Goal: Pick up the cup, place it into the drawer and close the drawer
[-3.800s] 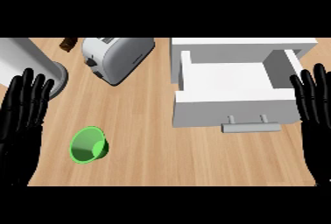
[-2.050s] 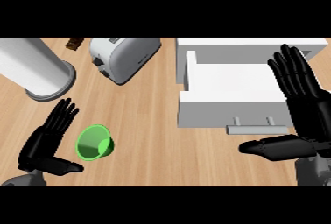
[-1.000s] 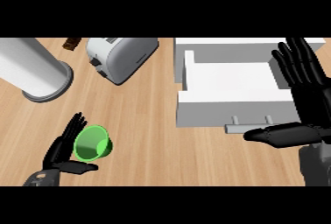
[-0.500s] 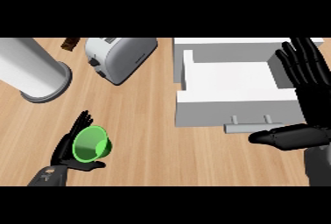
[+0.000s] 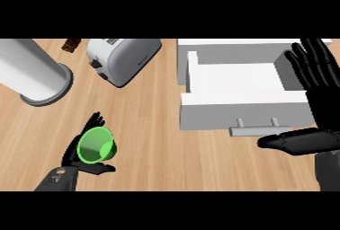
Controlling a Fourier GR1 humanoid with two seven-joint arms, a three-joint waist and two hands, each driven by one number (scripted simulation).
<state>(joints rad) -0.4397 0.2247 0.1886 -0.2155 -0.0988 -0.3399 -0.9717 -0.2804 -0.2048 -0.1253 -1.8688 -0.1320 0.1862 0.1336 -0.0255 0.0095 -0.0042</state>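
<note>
The green cup (image 5: 96,146) sits low on the left of the wooden counter, its mouth facing up towards me. My left hand (image 5: 69,155) is still open against its left side: the fingers point away, nearly straight, past its far side and the thumb lies along its near rim. The white drawer (image 5: 225,117) stands pulled open at the upper right, nothing inside, with its bar handle (image 5: 256,130) on the near face. My right hand (image 5: 324,105) is open beside the drawer's right wall, fingers straight and pointing away, thumb stretched left just below the handle.
A silver toaster (image 5: 123,58) stands at the top centre-left. A tall grey cylinder (image 5: 32,72) occupies the upper left corner. A small brown object (image 5: 69,44) lies at the back edge. Bare wood runs between the cup and the drawer.
My left hand came in from the left and up against the cup, which has shifted slightly up. My right hand swung in beside the drawer, then held almost still.
</note>
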